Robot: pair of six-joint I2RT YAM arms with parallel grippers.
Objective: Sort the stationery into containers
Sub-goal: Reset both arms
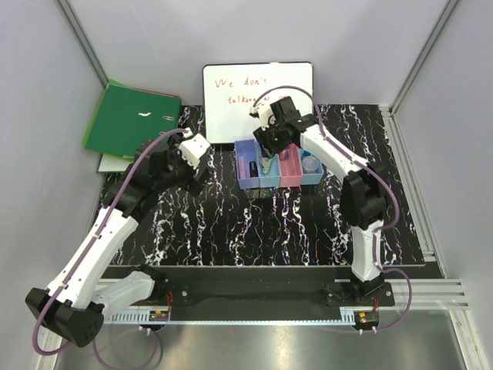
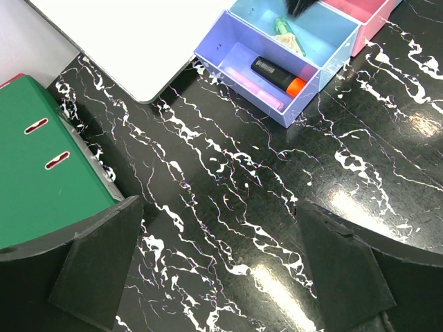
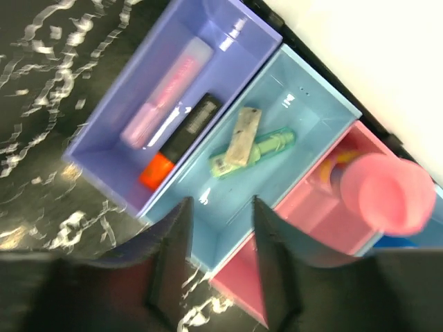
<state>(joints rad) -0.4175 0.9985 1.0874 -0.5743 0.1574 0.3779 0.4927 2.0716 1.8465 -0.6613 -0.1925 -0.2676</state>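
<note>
The containers (image 1: 279,169) stand in a row before the whiteboard. The purple bin (image 3: 118,97) holds a lilac marker (image 3: 166,93) and a black-bodied orange highlighter (image 3: 176,142). A green highlighter (image 3: 252,153) lies in the light blue bin (image 3: 291,187) under a beige piece (image 3: 240,136). A blurred round pink thing (image 3: 389,194) sits at the pink bin (image 3: 304,228). My right gripper (image 3: 220,214) moves, half open and closing, over the light blue bin's near end, nothing between its fingers. My left gripper (image 2: 221,263) is wide open over bare mat, left of the bins.
A green ring binder (image 1: 131,119) lies at the back left, close to my left gripper. The whiteboard (image 1: 258,100) with red writing leans behind the bins. The black marbled mat (image 1: 293,223) covers the table, with grey walls on three sides.
</note>
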